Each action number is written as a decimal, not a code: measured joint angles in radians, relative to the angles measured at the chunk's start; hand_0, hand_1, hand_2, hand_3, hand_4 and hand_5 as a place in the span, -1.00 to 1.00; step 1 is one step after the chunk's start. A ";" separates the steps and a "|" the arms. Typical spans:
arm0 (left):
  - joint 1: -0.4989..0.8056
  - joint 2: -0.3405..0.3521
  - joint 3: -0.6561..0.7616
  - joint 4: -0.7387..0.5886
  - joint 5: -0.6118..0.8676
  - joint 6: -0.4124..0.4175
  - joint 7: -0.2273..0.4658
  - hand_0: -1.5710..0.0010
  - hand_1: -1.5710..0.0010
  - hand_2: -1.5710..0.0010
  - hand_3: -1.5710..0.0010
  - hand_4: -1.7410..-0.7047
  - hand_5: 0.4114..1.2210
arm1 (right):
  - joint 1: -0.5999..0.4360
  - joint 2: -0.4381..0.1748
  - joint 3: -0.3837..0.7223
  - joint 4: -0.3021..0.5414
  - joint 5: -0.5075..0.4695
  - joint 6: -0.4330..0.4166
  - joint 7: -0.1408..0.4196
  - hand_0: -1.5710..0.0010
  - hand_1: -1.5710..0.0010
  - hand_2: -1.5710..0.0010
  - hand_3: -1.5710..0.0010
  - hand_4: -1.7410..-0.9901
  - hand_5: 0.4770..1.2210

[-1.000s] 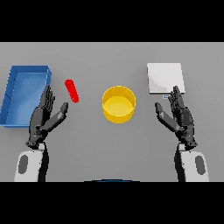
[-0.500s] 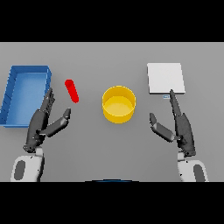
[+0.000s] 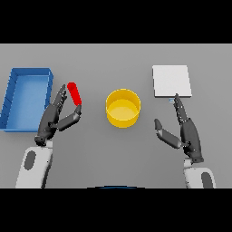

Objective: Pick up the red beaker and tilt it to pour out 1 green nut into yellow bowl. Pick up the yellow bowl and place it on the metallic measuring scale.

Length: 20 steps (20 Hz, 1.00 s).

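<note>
Left hand (image 3: 58,118), fingers spread, flanks the ungrasped red beaker (image 3: 74,94); right hand (image 3: 185,132) waits open. Yellow bowl (image 3: 123,108) sits mid-table, metallic measuring scale (image 3: 171,81) bare. Pouring and placing remain.

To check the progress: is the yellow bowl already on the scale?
No, the yellow bowl stands on the table, left of the scale.

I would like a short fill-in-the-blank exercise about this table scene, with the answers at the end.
1. The yellow bowl stands between the red beaker and the ____ scale.
2. The ____ hand is beside the red beaker.
3. The tray at the left is ____ in colour.
4. The right hand holds ____.

Answers: metallic; left; blue; nothing
</note>
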 measured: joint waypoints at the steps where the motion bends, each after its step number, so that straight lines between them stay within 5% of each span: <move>1: -0.025 0.003 0.008 0.032 -0.003 0.003 -0.005 1.00 1.00 1.00 1.00 -0.31 -0.19 | -0.003 -0.007 -0.007 -0.004 -0.004 0.000 0.001 1.00 1.00 1.00 1.00 0.14 -0.45; 10: -0.218 -0.015 0.080 0.330 -0.002 0.027 -0.056 1.00 1.00 1.00 1.00 -0.19 -0.26 | 0.000 -0.003 -0.013 -0.007 -0.017 0.002 0.019 1.00 1.00 1.00 1.00 0.07 -0.43; 20: -0.358 0.006 0.117 0.489 0.001 0.007 -0.110 1.00 1.00 1.00 1.00 -0.23 -0.23 | -0.007 -0.007 -0.021 -0.008 -0.018 -0.003 0.029 1.00 1.00 1.00 1.00 0.16 -0.45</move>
